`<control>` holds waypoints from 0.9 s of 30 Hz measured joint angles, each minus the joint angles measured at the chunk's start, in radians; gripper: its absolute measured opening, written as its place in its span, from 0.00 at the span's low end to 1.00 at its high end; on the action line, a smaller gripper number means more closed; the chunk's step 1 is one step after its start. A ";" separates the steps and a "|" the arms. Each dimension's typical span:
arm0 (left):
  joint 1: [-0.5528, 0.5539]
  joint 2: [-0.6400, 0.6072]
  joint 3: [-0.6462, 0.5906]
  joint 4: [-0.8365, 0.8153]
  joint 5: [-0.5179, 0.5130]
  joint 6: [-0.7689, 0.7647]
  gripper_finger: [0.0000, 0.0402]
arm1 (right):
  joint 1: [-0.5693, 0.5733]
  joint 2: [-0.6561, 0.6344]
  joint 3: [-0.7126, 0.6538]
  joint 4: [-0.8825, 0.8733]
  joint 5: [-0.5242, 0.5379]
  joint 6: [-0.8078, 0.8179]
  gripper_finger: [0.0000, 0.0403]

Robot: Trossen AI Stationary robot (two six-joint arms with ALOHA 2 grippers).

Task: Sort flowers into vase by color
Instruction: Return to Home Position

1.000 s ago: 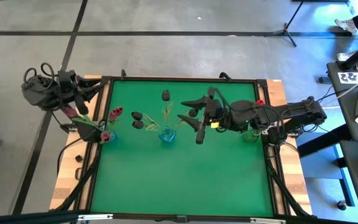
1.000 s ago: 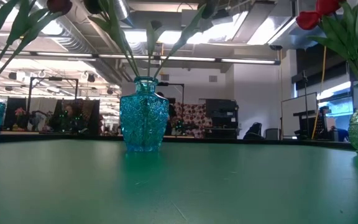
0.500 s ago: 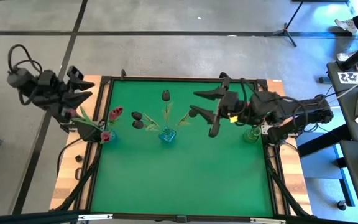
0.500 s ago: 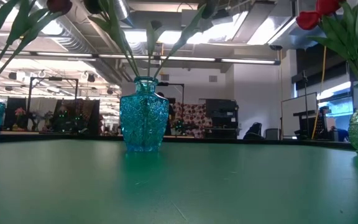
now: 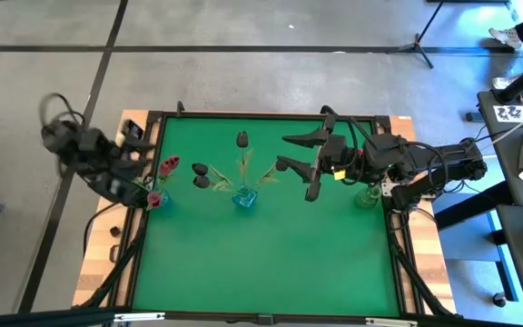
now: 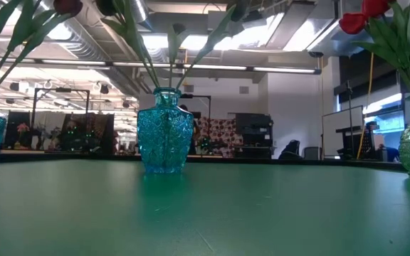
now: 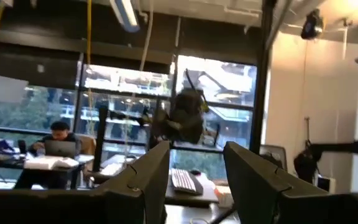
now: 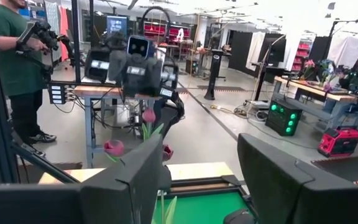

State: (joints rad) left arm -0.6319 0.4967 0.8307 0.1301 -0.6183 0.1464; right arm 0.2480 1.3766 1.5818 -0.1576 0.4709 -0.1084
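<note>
Hovering above the table's (image 5: 271, 263) far half, the right gripper (image 5: 282, 152) had its fingers spread wide and clasped nothing. The dark tulips (image 5: 241, 139) in the middle blue vase (image 5: 243, 198) stood just ahead of its fingertips, and the red tulips (image 6: 352, 21) in the green vase (image 5: 366, 195) stood behind it, beside its arm. The left gripper (image 7: 196, 152), fingers likewise apart and empty, hung at the table's left edge with the pink tulips (image 5: 167, 165) in the left blue vase (image 5: 155, 198) just beside it.
</note>
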 joint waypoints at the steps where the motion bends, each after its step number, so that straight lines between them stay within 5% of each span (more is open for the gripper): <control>1: 0.022 0.002 -0.029 0.029 0.034 -0.010 0.38 | 0.000 0.000 0.000 -0.003 0.000 0.004 0.52; 4: 0.098 0.016 -0.087 0.120 0.195 -0.037 0.38 | 0.000 0.000 0.000 -0.015 0.000 0.023 0.52; 14: 0.471 0.039 -0.098 0.028 0.429 -0.246 0.38 | 0.000 0.000 0.000 -0.027 0.009 0.037 0.52; 27: 1.035 0.021 -0.097 -0.045 0.599 -0.294 0.38 | 0.000 0.000 0.000 -0.092 0.008 0.152 0.52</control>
State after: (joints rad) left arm 0.4036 0.5177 0.7334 0.0852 -0.0189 -0.1479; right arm 0.2481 1.3766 1.5818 -0.2498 0.4793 0.0432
